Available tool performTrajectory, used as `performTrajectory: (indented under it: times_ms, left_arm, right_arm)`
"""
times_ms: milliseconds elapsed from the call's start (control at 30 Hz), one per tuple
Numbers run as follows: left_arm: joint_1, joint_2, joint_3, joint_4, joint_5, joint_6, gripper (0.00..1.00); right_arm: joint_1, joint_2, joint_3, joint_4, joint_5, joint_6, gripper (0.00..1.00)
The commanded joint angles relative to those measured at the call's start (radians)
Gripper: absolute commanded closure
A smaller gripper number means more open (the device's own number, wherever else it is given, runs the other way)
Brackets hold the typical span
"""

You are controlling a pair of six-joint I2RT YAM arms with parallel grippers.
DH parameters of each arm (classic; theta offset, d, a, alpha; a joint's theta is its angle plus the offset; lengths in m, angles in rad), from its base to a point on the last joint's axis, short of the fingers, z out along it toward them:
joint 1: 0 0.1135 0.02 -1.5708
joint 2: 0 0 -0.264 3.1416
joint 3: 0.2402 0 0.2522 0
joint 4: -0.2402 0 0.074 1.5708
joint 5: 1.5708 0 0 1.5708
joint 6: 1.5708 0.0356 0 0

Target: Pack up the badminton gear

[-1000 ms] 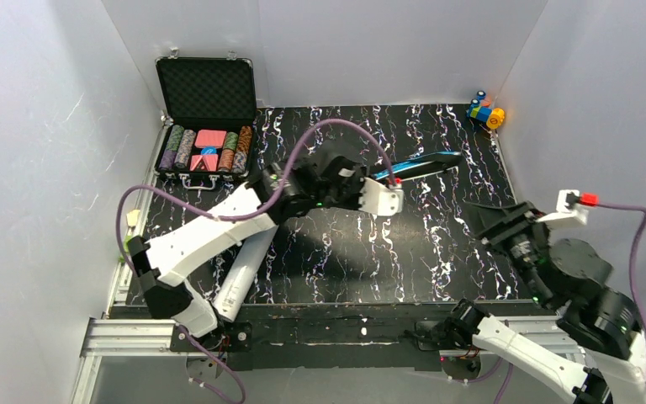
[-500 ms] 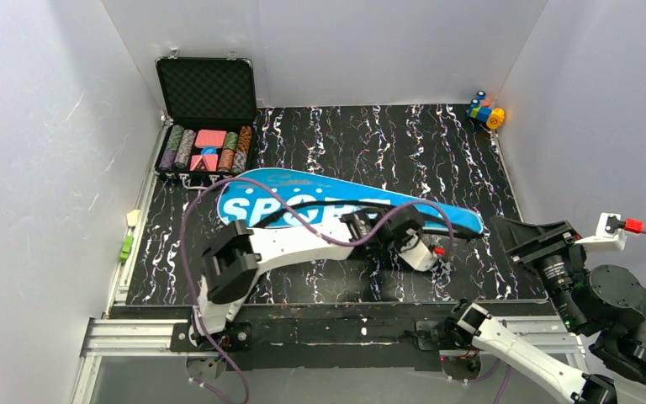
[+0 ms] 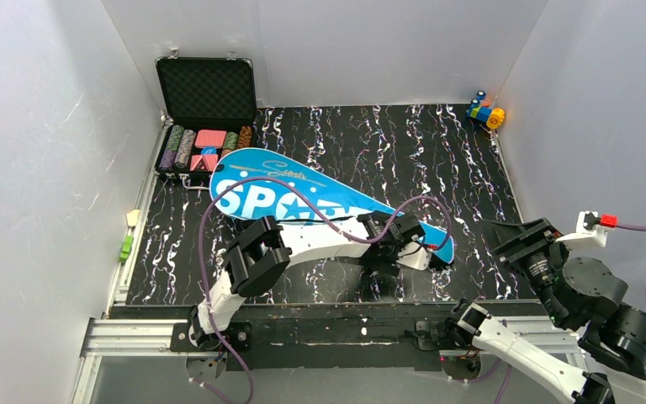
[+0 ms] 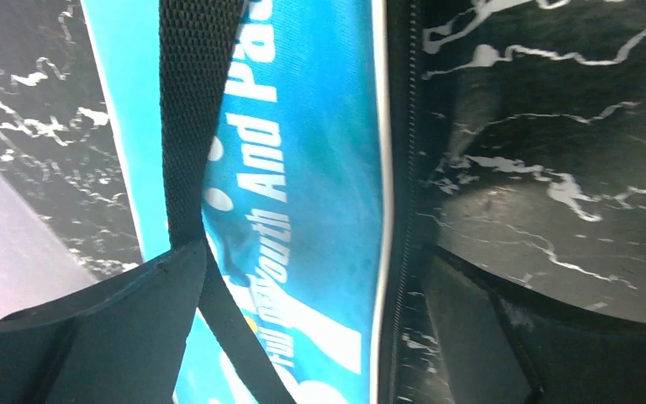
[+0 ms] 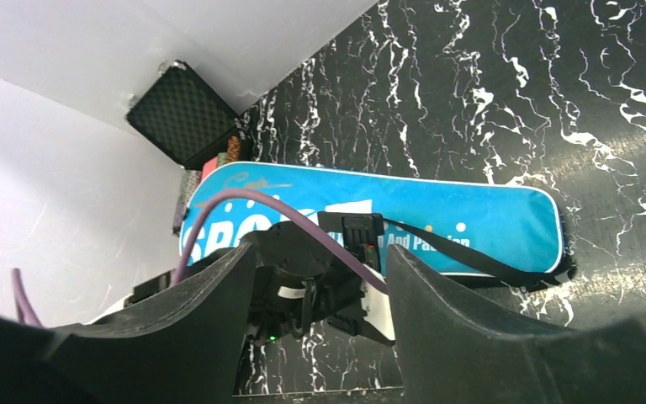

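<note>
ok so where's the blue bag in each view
Top external: bag lies diagonally mid-table, wide end by the case, narrow end toward the near right.
Left wrist: bag runs top to bottom through the centre-left, with the strap over it.
Right wrist: bag lies across the middle.
Shared landmark: the black marbled table, seen in all three.

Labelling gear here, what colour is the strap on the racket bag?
The strap is black, clearest in the left wrist view.
</note>
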Motion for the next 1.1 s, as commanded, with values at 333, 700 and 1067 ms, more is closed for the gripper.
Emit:
performTrajectory:
  times_ms: [333, 700, 1067]
  left_arm:
    - [0.305, -0.314, 0.302, -0.453, 0.457, -0.427, 0.02]
    - [0.72, -0.564, 0.252, -0.383, 0.506, -0.596, 0.02]
    - [1.208, -0.822, -0.332, -0.058, 0.595, -0.686, 0.02]
  right_arm:
    - [0.005, 0.315, 0.029, 0.178, 0.01, -0.171, 0.21]
    - [-0.438, 0.651, 0.116, 0.385, -0.49, -0.312, 0.19]
    - [-0.8, 0.826, -0.25, 0.797, -0.313, -0.455, 0.15]
